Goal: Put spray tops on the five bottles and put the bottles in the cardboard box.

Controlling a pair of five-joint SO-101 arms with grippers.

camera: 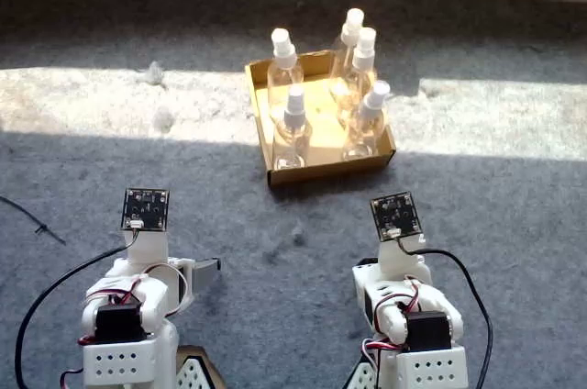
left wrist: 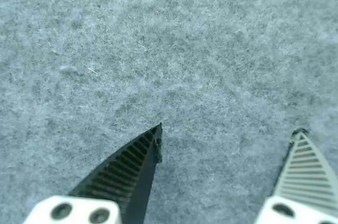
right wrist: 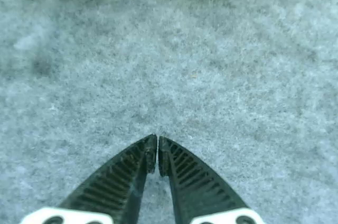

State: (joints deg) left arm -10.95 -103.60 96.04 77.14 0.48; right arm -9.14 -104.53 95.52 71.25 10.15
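Note:
The cardboard box (camera: 332,169) sits on the grey carpet at the far middle. Several clear bottles stand inside it, each with a white spray top, such as one at the back left (camera: 283,62) and one at the front right (camera: 368,117). Both arms are folded back at the near edge, well short of the box. My left gripper (left wrist: 229,131) is open over bare carpet with nothing between its fingers. My right gripper (right wrist: 157,140) is shut and empty, its tips touching just above the carpet. The left arm (camera: 145,261) and right arm (camera: 400,265) flank the middle.
A sunlit band crosses the carpet (camera: 495,123) at the box's level. Small lint tufts (camera: 154,72) lie far left of the box. A black cable tie (camera: 37,224) lies at the left, and a black cable (camera: 470,288) loops beside the right arm.

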